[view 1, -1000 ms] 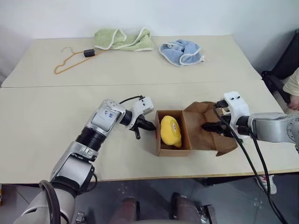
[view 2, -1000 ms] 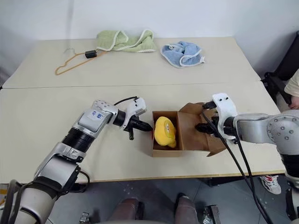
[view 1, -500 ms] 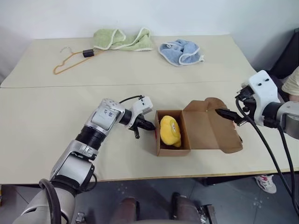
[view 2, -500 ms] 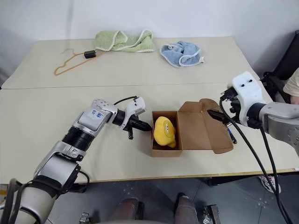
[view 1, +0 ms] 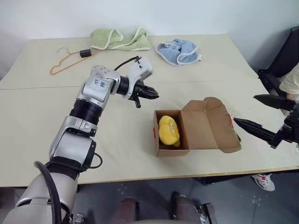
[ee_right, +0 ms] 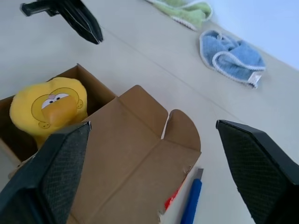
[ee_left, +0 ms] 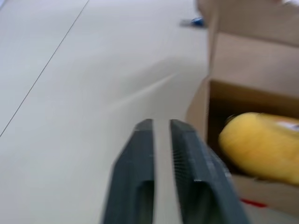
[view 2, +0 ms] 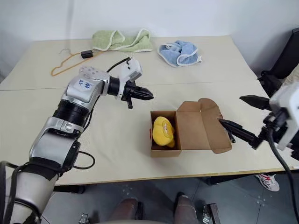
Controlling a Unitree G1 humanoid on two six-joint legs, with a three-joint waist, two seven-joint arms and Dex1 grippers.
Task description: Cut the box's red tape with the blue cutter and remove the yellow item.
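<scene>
Above the table, the left gripper hovers level, empty.

Two beige tables stood pushed together, a thin seam running across between them. Behind the far table rose a plain white wall. On the far table, nearest the wall, lay a light green towel; beside it, a blue cloth; on the towel's other side, an orange wire hanger. Below the near table's front edge was grey floor. A dark chair stood off the tables' end, a person's sleeve and sneaker beside it. Lighting even.
</scene>
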